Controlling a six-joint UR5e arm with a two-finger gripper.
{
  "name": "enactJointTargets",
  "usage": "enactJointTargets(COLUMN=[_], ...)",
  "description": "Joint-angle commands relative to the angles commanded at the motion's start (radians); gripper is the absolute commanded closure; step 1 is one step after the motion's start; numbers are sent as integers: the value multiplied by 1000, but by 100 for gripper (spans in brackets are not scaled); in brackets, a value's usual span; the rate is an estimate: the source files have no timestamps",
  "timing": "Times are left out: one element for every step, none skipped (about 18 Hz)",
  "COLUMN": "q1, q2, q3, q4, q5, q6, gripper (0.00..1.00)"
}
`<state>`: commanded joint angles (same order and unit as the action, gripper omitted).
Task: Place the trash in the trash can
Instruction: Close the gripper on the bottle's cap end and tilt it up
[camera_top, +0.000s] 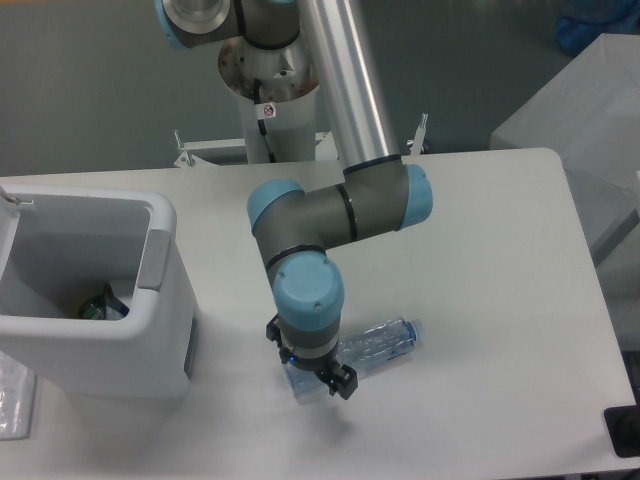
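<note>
The crushed clear plastic bottle (378, 344) lies on the white table, its bluish cap pointing right. My gripper (311, 377) points down over the bottle's left end, and the wrist hides the fingers, so their state is unclear. The trash can (92, 334), a large white bin, stands at the left edge of the table, well left of the gripper. Inside it lies a crumpled wrapper with a green bit (99, 305).
The arm's base column (270, 70) rises behind the table's far edge. A grey box (590, 110) sits off the table at the right. A black object (622, 430) is at the bottom right corner, and a clear plastic item (14, 400) lies left of the bin.
</note>
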<state>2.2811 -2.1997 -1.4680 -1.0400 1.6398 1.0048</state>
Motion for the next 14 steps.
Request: enactJointTargets(q1=[-5,-6,-8,-8,-8,-9,-12,-17,-20,-25,-25,-26,-26,-26], q2=[-5,-12,-17,-18,-20,-23,-23,-22,-22,-23,-25,-23,-23,-23], q3=[0,2,2,0,0,0,0,2,2,2,2,2,2,2], q4=[0,0,0,0,0,0,0,0,0,0,0,0,0,0], q5=[2,2,2,6,14,23,34,46,52,52,54,57,57,57], q6=[2,3,3,3,2,3,2,3,3,2,2,3,3,3], gripper=[0,0,0,0,0,0,0,0,0,0,0,0,0,0])
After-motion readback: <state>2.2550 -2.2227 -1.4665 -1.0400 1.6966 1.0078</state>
